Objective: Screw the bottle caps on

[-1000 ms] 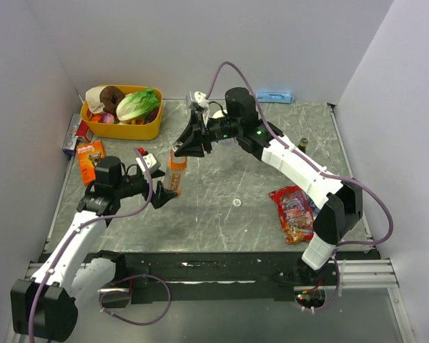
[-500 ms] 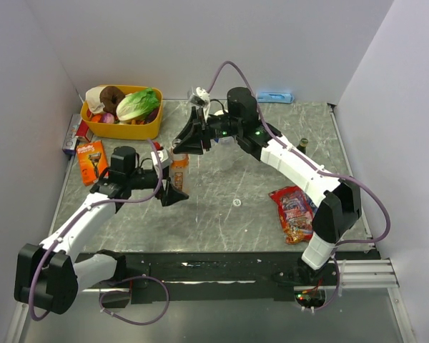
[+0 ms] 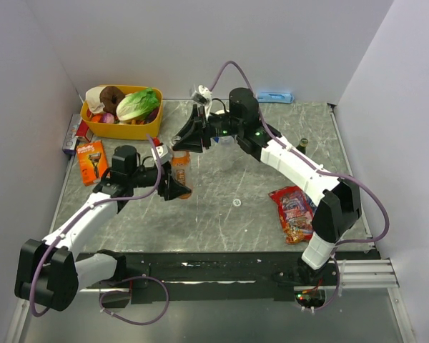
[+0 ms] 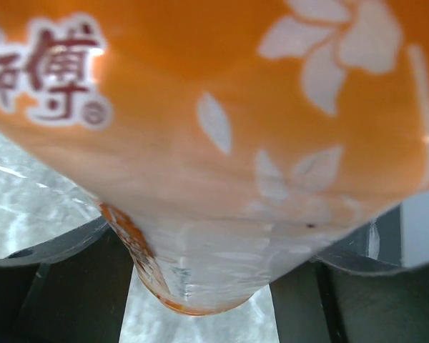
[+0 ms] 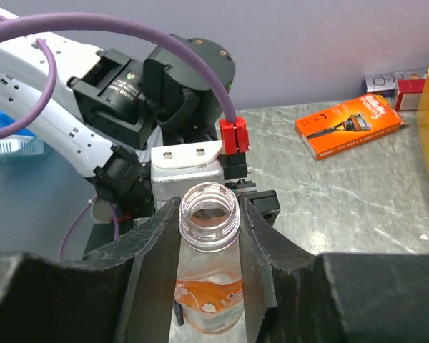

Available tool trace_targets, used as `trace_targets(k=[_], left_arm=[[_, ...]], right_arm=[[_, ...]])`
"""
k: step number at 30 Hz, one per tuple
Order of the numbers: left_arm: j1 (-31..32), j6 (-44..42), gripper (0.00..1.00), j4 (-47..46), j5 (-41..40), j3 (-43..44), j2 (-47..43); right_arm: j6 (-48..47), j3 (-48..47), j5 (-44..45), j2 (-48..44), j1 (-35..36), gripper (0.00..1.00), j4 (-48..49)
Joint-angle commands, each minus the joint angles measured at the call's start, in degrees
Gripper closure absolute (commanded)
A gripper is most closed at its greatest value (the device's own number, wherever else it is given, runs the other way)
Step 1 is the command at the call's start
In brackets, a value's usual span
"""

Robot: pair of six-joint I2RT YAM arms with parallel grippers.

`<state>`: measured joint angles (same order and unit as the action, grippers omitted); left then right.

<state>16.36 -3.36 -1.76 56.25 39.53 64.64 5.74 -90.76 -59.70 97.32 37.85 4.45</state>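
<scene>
Orange drink bottle (image 3: 179, 170) is held upright above the table (image 3: 236, 168), left of centre. Its mouth is open and the neck threads show bare in the right wrist view (image 5: 209, 214).

Right jaws reach in level from the right and pinch the bottle at the neck, one finger (image 5: 157, 264) flush on each side.

Left jaws reach in low from the left, level with the label. In the left wrist view the bottle (image 4: 222, 143) fills the frame with a dark finger at each lower corner. Cannot tell whether they press or only flank it.

Room:
- Right of the bottle the table is bare stone out to the snack packet (image 3: 294, 213), which lies near the right arm's base.
- To the left, the razor box (image 3: 91, 158) lies near the table's left edge, beside the left arm's wrist.
- The yellow tub (image 3: 154, 123) of food sits in the far left corner, well apart from the bottle.
- A blue object (image 3: 275, 96) lies against the back wall.
</scene>
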Motion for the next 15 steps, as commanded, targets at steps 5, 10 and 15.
trace_targets(k=[5, 10, 15], left_arm=[[0.16, 6.71, 0.64, -6.87, -0.87, -2.96, -3.82], [0.16, -4.27, 0.99, 1.58, -7.28, -5.33, -9.26], [0.08, -7.37, 0.99, 4.13, -18.52, -8.33, -15.06]], right_arm=[[-7.21, -1.68, 0.29, -3.71, -3.38, 0.47, -10.76], [-20.65, -8.90, 0.46, -5.21, -9.18, 0.34, -27.44], [-59.59, -5.15, 7.83, -8.72, -8.85, 0.33, -57.06]])
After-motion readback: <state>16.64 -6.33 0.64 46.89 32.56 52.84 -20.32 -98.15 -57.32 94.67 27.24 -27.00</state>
